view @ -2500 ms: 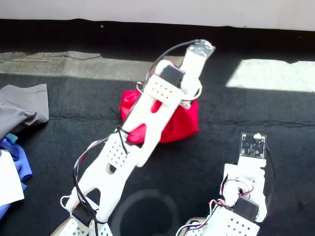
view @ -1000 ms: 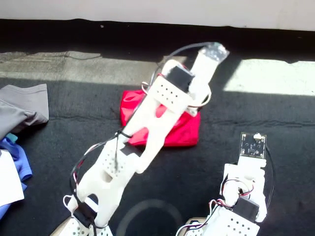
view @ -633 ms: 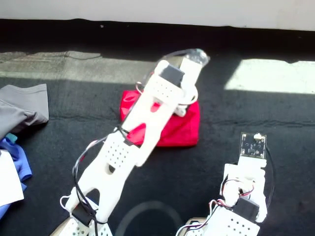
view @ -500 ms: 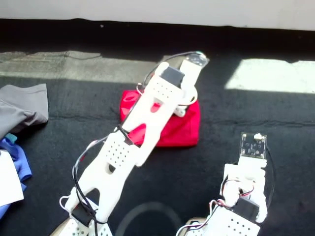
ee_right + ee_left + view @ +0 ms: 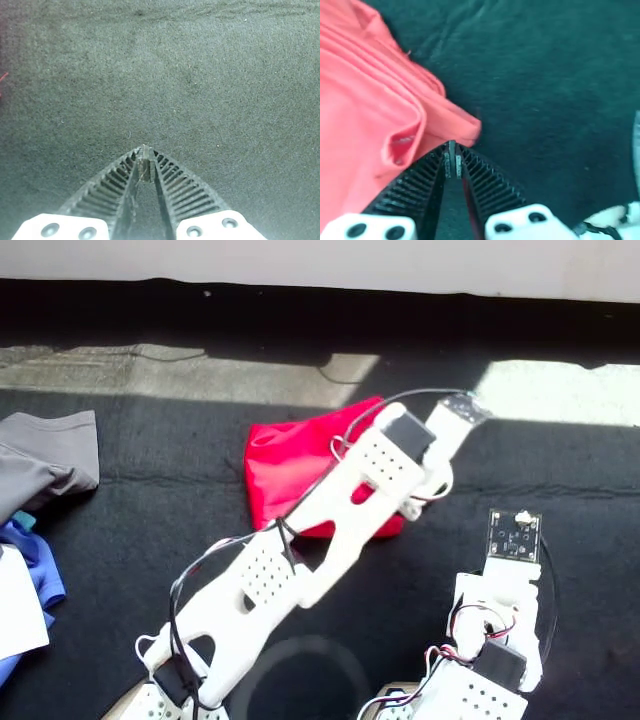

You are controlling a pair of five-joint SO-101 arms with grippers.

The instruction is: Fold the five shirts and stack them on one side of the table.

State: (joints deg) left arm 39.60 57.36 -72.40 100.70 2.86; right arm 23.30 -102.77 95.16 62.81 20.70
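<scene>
Fold of red shirt (image 5: 285,465): left claw (image 5: 451,162) clamped its three-o'clock hem, right claw (image 5: 144,162) sat shut, empty; next, probably hem carried toward nine.

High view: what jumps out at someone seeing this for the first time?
A bright red shirt lies in the middle of the dark table cover, and the long white left arm stretches slantwise over it. The left wrist view shows that arm's hand pinched shut at the shirt's edge. A pile of shirts, grey, blue and white, sits at the high view's left edge.
</scene>
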